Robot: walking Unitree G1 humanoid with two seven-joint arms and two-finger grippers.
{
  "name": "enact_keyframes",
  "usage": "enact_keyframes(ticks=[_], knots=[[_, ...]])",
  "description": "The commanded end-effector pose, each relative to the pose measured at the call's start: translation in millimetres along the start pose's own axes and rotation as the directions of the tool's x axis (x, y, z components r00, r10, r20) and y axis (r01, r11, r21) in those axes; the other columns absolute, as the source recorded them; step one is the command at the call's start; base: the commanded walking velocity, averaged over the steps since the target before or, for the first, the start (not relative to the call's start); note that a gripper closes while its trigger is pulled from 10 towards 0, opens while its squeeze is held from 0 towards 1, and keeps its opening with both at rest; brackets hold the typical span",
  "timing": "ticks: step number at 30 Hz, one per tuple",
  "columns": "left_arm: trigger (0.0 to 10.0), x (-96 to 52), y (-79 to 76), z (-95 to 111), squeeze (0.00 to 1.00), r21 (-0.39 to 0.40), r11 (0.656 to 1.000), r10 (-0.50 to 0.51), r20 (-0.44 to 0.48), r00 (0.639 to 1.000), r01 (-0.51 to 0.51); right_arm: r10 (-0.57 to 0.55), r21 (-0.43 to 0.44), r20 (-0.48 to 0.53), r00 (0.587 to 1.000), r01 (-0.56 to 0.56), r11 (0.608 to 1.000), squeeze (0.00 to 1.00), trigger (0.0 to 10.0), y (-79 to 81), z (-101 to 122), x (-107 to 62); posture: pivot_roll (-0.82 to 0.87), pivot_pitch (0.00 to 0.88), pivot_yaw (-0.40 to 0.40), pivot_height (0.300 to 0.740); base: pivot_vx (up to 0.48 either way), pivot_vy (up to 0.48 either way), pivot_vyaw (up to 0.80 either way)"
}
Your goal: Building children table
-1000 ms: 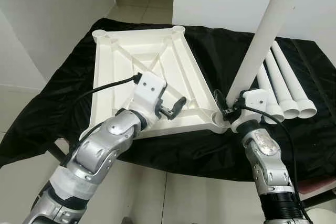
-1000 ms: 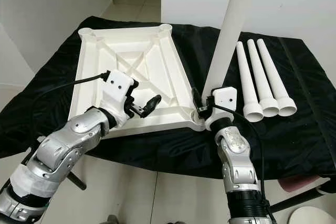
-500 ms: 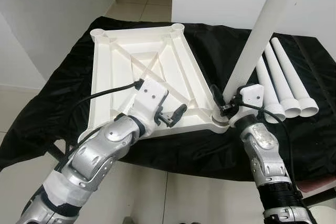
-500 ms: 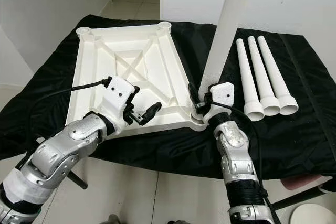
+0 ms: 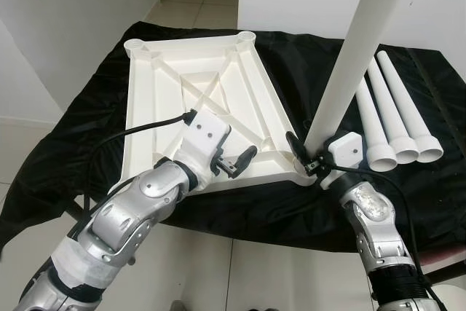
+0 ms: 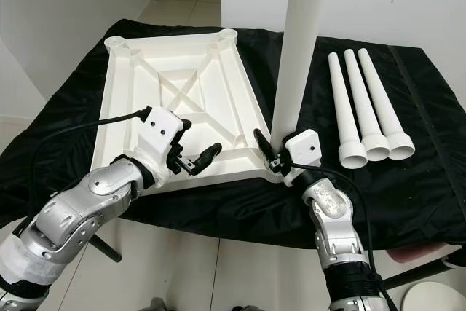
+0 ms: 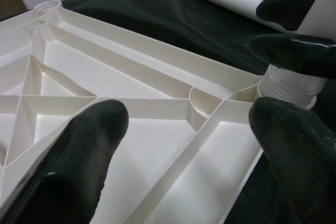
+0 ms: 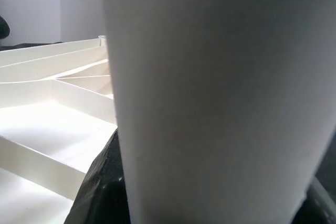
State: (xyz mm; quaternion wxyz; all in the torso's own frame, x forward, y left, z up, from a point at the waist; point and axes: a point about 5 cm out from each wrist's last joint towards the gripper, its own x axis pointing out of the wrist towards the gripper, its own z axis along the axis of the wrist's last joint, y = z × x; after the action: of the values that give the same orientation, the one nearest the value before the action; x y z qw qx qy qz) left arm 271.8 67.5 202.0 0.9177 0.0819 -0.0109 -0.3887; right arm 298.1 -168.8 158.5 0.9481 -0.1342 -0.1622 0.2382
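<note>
An upturned white plastic tabletop (image 5: 196, 100), ribbed underside facing up with a crossed brace in its middle, lies on a black cloth (image 5: 87, 136) spread over the table. Round leg sockets sit at its corners; two of them show at the far edge.

At the tabletop's near right corner a long white table leg (image 5: 349, 56) stands almost upright, its lower end seated in that corner's socket (image 7: 287, 88). The right pincer (image 5: 304, 155) is clenched around the very base of this leg, one black finger (image 5: 294, 143) showing on the tabletop side of it and the white wrist housing on the other side. In the right wrist view the leg (image 8: 210, 93) rises close before the camera, with the tabletop's ribs beyond.

The left pincer (image 5: 240, 159) hovers over the tabletop's near edge, left of the standing leg and apart from it. Its fingers are spread wide and released, gripping nothing; the left wrist view shows both black fingertips (image 7: 73, 161) parted above the ribs, looking toward the socket that carries the leg.

Three more white table legs (image 6: 364, 107) lie side by side on the cloth to the right of the tabletop, beyond the standing leg, their flared ends toward the robot.
</note>
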Motion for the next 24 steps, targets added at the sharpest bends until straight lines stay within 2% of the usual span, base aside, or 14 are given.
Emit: enact_keyframes(ticks=[1, 7, 11, 17, 24], knots=[[10.0, -2.5, -13.0, 1, 0.0, 0.022, 0.969, -0.247, -0.007, 0.969, 0.247, 0.045, 0.035, -0.108, 0.993, -0.042, 0.999, 0.0, 10.0, 8.3, -21, -9.4, 0.05, 0.129, 0.039, 0.74, 0.0, 0.0, 0.0], [10.0, -2.4, -11.4, 2, 0.0, 0.029, 0.969, -0.244, -0.008, 0.97, 0.245, 0.085, 0.094, -0.106, 0.991, -0.075, 0.993, 0.0, 10.0, 11.4, -23, -5.3, 0.05, 0.129, 0.041, 0.74, 0.0, 0.0, 0.0], [10.0, -2.6, -10.9, 3, 0.0, 0.032, 0.969, -0.245, -0.008, 0.969, 0.245, 0.102, 0.212, -0.101, 0.99, -0.079, 0.974, 0.0, 10.0, 15.0, -23, 3.8, 0.06, 0.13, 0.038, 0.74, 0.0, 0.0, 0.0], [10.0, -4.0, -10.1, 3, 0.0, 0.035, 0.97, -0.241, -0.009, 0.97, 0.241, 0.116, 0.26, -0.135, 0.984, -0.078, 0.962, 0.0, 10.0, 17.2, -26, 7.8, 0.06, 0.132, 0.035, 0.74, 0.0, 0.0, 0.0], [10.0, -4.8, -9.7, 3, 0.0, 0.038, 0.971, -0.236, -0.009, 0.972, 0.237, 0.121, 0.275, -0.172, 0.978, -0.071, 0.959, 0.0, 10.0, 16.6, -32, 8.5, 0.07, 0.126, 0.03, 0.74, 0.0, 0.0, 0.0]])
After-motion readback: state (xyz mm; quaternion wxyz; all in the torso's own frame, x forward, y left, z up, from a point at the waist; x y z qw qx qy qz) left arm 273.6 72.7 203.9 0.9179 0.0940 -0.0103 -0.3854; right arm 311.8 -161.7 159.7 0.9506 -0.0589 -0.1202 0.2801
